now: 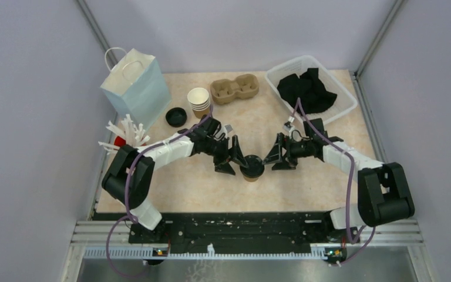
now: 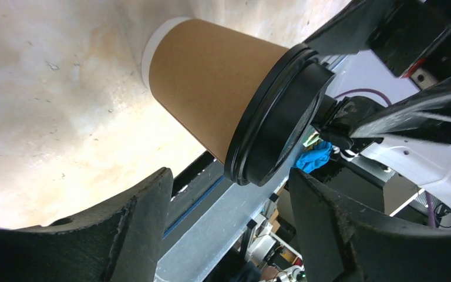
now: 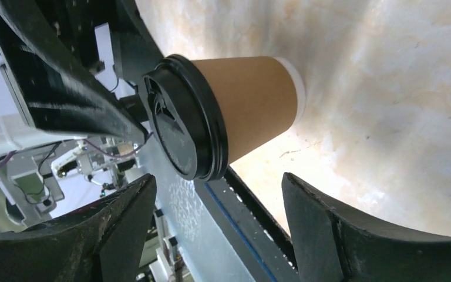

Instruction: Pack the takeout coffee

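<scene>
While I am watching through the overhead camera, the lidded cup point(image 1: 251, 167) is standing upright on the table point(image 1: 305, 194), a little beyond the arm bases, and its black lid is sitting snugly on the rim. The left gripper point(image 1: 230, 157) is hanging just left of that cup with its jaws spread and nothing in them. The right gripper point(image 1: 277, 159) is mirroring it just right of the cup, also released. In both wrist cameras I am seeing daylight between the fingers and the brown cup wall, so neither one is gripping. Farther left of the cup, a red cup of white sticks point(image 1: 123, 135) is standing at the table's edge. Beyond the cup, a loose black lid point(image 1: 177, 116) is lying beside a stack of open paper cups point(image 1: 199, 98). Farther back still, a two-hole cardboard carrier point(image 1: 235, 88) is resting between a pale blue paper bag point(image 1: 136, 88) and a clear bin point(image 1: 335, 79) of black items.
</scene>
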### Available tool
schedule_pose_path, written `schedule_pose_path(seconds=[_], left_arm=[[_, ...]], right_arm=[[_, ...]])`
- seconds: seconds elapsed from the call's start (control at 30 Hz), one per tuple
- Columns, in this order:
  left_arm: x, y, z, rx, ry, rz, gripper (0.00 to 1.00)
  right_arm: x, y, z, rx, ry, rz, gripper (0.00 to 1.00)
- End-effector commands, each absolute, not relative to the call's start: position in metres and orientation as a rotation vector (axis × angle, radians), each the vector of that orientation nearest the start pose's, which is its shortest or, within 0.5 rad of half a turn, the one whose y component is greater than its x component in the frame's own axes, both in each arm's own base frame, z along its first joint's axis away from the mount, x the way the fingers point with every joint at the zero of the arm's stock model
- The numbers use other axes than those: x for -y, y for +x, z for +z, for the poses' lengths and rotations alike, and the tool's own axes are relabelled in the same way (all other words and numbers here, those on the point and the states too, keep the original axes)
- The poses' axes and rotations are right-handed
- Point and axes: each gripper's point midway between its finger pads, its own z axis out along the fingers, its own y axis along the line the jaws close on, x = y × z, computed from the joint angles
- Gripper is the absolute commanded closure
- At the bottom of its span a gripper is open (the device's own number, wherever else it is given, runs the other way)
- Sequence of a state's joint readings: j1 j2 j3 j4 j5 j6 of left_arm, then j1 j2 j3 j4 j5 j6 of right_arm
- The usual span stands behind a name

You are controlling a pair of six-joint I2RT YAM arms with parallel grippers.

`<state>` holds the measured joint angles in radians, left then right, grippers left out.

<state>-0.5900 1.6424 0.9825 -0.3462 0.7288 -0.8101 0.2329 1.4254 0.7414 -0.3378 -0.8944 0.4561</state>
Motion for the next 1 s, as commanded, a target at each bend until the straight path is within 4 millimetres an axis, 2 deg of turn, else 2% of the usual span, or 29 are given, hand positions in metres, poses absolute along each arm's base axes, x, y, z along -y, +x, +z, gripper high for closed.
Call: schedule_pose_path(seconds=[0.0, 0.1, 0.3, 0.47, 0.53, 0.6, 0.63, 0.7, 0.83, 0.9, 0.97], left_arm=[[0.310, 0.232, 0.129, -2.750, 0.029, -1.433, 0.19], [0.313, 0.239, 0.124, -2.755, 0.031, -1.444, 0.20], [0.309, 0.243, 0.105, -2.785, 0.012, -1.415, 0.36], [0.302, 0.230, 0.077, -2.851, 0.001, -1.365, 0.48], [0.295, 0.222, 0.065, -2.873, -0.016, -1.337, 0.51], [0.291, 0.217, 0.057, -2.895, -0.021, -1.309, 0.53], [0.290, 0.216, 0.058, -2.895, -0.013, -1.307, 0.53], [0.293, 0.221, 0.074, -2.849, 0.031, -1.323, 0.48], [0.303, 0.230, 0.119, -2.730, 0.133, -1.412, 0.27], [0.304, 0.231, 0.132, -2.703, 0.133, -1.437, 0.17], [0.302, 0.228, 0.138, -2.692, 0.120, -1.448, 0.14]], right_arm=[[-0.216, 0.212, 0.112, -2.552, -0.116, 1.508, 0.21], [-0.223, 0.215, 0.108, -2.547, -0.110, 1.545, 0.22], [-0.231, 0.223, 0.105, -2.535, -0.129, 1.577, 0.29], [-0.227, 0.220, 0.075, -2.592, -0.034, 1.537, 0.37], [-0.222, 0.216, 0.060, -2.626, 0.043, 1.518, 0.40], [-0.216, 0.219, 0.053, -2.628, 0.087, 1.489, 0.40], [-0.214, 0.220, 0.054, -2.630, 0.088, 1.478, 0.41], [-0.213, 0.224, 0.065, -2.622, 0.038, 1.450, 0.40], [-0.219, 0.229, 0.089, -2.579, -0.013, 1.512, 0.36], [-0.222, 0.229, 0.095, -2.563, -0.026, 1.538, 0.34], [-0.223, 0.229, 0.096, -2.561, -0.031, 1.543, 0.33]])
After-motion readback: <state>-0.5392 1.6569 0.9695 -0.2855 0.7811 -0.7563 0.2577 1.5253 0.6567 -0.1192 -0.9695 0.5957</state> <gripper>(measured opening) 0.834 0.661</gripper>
